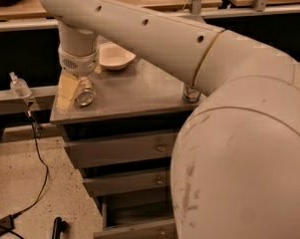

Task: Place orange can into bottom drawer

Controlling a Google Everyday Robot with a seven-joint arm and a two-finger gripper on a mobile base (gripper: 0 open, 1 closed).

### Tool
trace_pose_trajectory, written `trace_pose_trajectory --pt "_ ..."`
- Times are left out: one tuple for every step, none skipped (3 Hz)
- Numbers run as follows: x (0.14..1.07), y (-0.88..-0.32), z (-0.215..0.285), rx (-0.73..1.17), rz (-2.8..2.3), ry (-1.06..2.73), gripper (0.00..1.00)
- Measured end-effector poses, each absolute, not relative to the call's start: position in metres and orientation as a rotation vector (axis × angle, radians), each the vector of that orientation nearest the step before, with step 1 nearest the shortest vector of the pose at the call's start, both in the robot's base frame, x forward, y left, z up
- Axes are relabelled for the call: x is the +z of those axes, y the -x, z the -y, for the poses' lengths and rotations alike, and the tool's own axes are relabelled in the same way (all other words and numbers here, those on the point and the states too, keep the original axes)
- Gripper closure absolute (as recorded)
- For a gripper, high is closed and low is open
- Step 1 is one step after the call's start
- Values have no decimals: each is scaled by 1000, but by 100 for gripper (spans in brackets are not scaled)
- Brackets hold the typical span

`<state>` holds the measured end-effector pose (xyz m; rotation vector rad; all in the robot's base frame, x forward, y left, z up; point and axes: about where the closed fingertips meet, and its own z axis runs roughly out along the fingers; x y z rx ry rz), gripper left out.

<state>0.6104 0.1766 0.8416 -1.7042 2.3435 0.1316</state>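
Grasping looks to be the step underway: the hand (74, 92) is hovering at the grey worktop's (134, 91) front corner, against the orange can (84, 97) lying on its side, silver end showing. Whether it is gripping, I cannot tell. Next is calling for a firm hold on slick, rolling metal, then lowering into the pulled-out bottom drawer (132, 229) of matte wood

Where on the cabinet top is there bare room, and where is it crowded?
Bare: the middle of the cabinet top, bordered by the white bowl behind, the second can on the right, and the front edge. Crowded: the left front corner, where the gripper sits at the orange can.
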Motion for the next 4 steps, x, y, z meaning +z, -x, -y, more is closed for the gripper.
trace_pose_trajectory --pt "826 -607 -181 152 -2365 1729 0" --pt "824 -607 -182 152 -2366 1732 16" --pt "822 -606 -183 153 -2367 1734 40" --pt "820 -606 -184 153 -2367 1738 72"
